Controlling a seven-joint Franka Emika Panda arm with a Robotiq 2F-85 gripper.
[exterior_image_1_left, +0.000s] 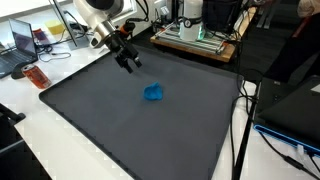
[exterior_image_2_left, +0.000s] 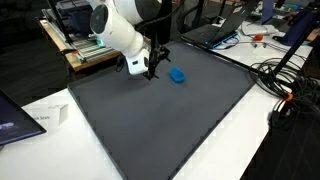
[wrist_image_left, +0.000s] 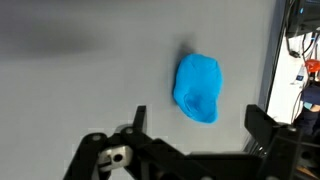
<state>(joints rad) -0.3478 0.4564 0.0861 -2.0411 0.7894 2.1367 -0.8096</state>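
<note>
End effector (exterior_image_1_left: 130, 66) released and empty, tilted down above grey mat (exterior_image_1_left: 110, 135), near blue lump (exterior_image_1_left: 154, 93)

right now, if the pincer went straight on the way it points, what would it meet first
Probably the blue lump, framed by the open pincer in the wrist view; otherwise the dark mat beside it.

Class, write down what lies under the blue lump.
The blue lump lies on a dark grey mat. The patch beneath it is covered, so anything tucked under cannot be seen. The open hand hangs above, not touching.
</note>
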